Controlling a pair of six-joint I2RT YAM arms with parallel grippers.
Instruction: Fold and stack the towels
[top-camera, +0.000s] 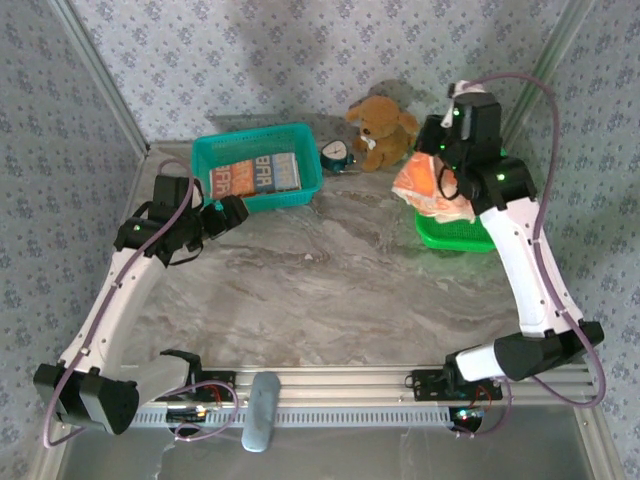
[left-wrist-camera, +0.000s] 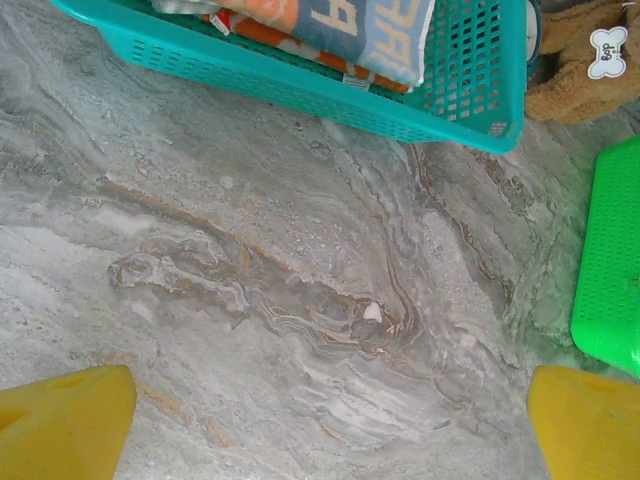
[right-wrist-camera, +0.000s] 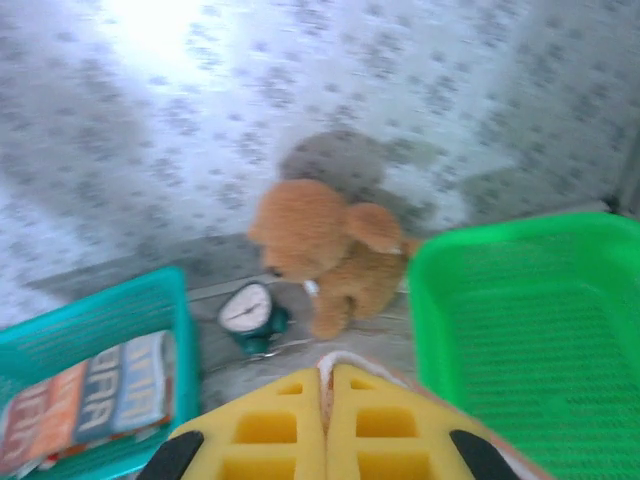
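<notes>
The marbled grey surface (top-camera: 330, 280) lies between flower-papered walls, and your landmark is the teal basket (top-camera: 256, 132) at its far side. Inside that basket you have folded towels (top-camera: 256, 175), blue-grey lettering on top and orange beneath. Your left end effector (top-camera: 223, 216) hovers just in front of the basket's left end, fingers spread wide and gripping nothing. Well to the right of the basket, your right end effector (top-camera: 440, 165) is clamped tight on a crumpled orange towel (top-camera: 432, 192), which hangs over a green basket (top-camera: 455, 238). A brown plush toy (top-camera: 383, 128) sits just right of the teal basket.
</notes>
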